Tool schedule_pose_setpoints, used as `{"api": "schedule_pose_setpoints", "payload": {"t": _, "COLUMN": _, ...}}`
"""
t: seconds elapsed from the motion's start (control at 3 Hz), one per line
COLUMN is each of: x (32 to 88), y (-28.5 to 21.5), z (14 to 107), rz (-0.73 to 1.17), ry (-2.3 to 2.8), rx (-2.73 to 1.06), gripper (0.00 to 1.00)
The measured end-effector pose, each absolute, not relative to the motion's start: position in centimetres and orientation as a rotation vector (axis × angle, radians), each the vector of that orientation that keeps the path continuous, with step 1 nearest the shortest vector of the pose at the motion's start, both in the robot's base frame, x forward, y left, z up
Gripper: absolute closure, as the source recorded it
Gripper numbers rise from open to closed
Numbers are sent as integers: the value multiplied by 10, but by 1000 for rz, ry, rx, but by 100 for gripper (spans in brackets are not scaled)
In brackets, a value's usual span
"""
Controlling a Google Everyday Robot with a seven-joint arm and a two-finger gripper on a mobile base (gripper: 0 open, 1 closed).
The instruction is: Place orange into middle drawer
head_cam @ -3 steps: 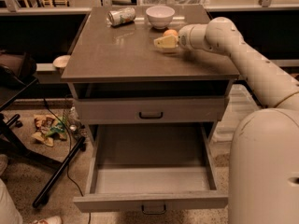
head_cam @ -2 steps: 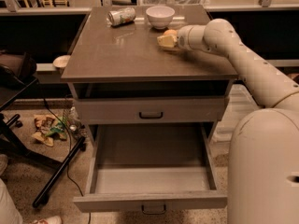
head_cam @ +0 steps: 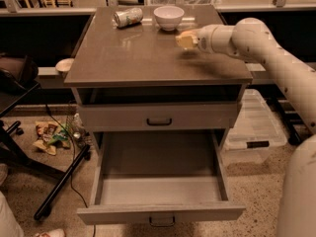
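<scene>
Hovering over the cabinet top (head_cam: 138,58), the gripper (head_cam: 185,39) conceals whether it holds anything.

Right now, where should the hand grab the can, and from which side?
Mid-body, from above. The can lies on its side at the back left of the cabinet top, so its round wall faces up; close across its width. The bowl stands beside it. The hand is over the top's right part.

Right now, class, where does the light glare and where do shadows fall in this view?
Camera view: soft glare on the cabinet top near the can and bowl; the gripper, over the top's right rear, casts a faint shadow below it; the middle drawer is darker at its back.
</scene>
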State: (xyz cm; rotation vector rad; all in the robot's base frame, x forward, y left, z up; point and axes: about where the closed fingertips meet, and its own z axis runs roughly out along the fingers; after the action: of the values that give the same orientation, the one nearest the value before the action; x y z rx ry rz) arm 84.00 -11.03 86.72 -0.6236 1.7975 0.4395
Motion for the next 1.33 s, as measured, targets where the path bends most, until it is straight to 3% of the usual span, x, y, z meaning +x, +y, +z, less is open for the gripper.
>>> {"api": "schedule_pose_setpoints", "payload": {"t": 0.33, "x": 784, "y": -123, "z": 902, "rz": 444, "ry": 1774, "rx": -652, "gripper": 100}}
{"api": "schedule_pose_setpoints", "payload": {"t": 1.0, "x": 761, "y": -115, "z": 900, "rz": 466, "ry": 1753, "rx": -712, "gripper": 100}}
{"api": "schedule_pose_setpoints", "payload": {"t": 1.33, "x": 707, "y": -101, "z": 909, "rz": 466, "ry": 1702, "rx": -811, "gripper": 100}}
